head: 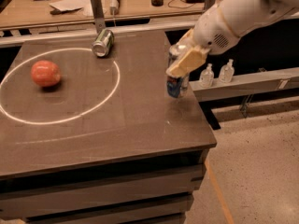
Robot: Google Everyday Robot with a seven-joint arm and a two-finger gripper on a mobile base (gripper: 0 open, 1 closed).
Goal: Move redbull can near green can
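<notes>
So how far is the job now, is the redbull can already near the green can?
Done: the gripper is closed on the redbull can at the right edge of the table. In hand: the can seems barely lifted. Left: carrying it to the green can, which lies on its side near the back, and setting it down there.

Warm, dim light falls from above on the table [93, 125]; the far desk [70, 13] is brighter. The apple [45, 73] casts a soft shadow. The gripper [181, 62], clamped on the redbull can [177, 85] at the right edge, looks pale (the can's base is shadowed).
</notes>
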